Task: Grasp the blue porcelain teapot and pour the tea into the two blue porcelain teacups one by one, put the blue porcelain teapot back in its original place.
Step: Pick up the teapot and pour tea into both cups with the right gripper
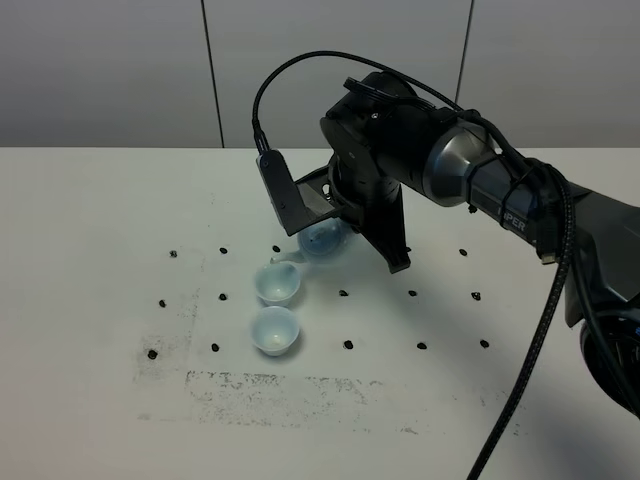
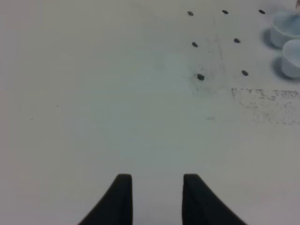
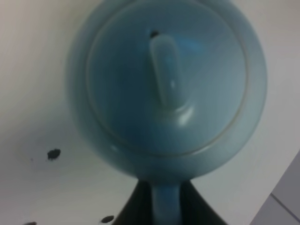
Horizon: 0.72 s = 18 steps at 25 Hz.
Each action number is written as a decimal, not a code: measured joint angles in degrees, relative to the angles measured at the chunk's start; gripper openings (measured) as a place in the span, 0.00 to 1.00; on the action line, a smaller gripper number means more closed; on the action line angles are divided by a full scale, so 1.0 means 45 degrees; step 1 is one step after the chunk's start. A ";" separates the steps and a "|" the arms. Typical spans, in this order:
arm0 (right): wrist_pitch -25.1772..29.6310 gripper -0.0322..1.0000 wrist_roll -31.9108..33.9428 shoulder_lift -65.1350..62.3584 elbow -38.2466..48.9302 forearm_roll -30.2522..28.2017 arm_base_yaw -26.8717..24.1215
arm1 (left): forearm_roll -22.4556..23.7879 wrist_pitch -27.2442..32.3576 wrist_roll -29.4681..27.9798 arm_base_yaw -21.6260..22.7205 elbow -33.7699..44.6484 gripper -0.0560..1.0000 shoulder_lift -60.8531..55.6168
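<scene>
My right gripper [image 1: 345, 215] reaches across the middle and is shut on the loop handle of the blue porcelain teapot [image 1: 322, 240]. The teapot is held off the table and tilted, with its spout down at the rim of the far teacup [image 1: 278, 283]. The near teacup [image 1: 275, 330] stands just in front of it. In the right wrist view the teapot [image 3: 164, 84] fills the frame, lid and knob toward the camera, its handle between my fingertips [image 3: 165, 206]. My left gripper [image 2: 157, 187] is open and empty over bare table, far from the cups [image 2: 285, 28]. No tea shows.
The white table [image 1: 100, 250] carries a grid of small black marks [image 1: 345, 344] and a scuffed grey patch [image 1: 300, 385] at the front. A thick black cable [image 1: 545, 330] hangs along the right arm. A grey panelled wall stands behind the table.
</scene>
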 joint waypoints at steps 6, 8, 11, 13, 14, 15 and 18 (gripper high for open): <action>-0.0030 0.06 0.0000 0.0000 0.0000 -0.0377 0.0068 | 0.0000 0.0000 0.0000 0.0000 0.0000 0.33 0.0000; -0.0030 0.06 0.0000 0.0000 0.0000 -0.0522 0.0110 | 0.0000 0.0000 0.0000 0.0000 0.0000 0.33 0.0000; -0.0041 0.06 0.0023 0.0000 0.0000 -0.0699 0.0255 | 0.0000 0.0000 0.0000 0.0000 0.0000 0.33 0.0000; -0.0054 0.06 0.0039 0.0000 0.0000 -0.0751 0.0327 | 0.0000 0.0000 0.0000 0.0000 0.0000 0.33 0.0000; -0.0054 0.06 0.0052 0.0000 0.0000 -0.0800 0.0359 | 0.0000 0.0000 0.0000 0.0000 0.0000 0.33 0.0000; -0.0054 0.06 0.0083 0.0000 0.0000 -0.0852 0.0390 | 0.0000 0.0000 0.0000 0.0000 0.0000 0.33 0.0000; -0.0068 0.06 0.0083 0.0000 0.0000 -0.1037 0.0415 | 0.0000 0.0000 0.0000 0.0000 0.0000 0.33 0.0000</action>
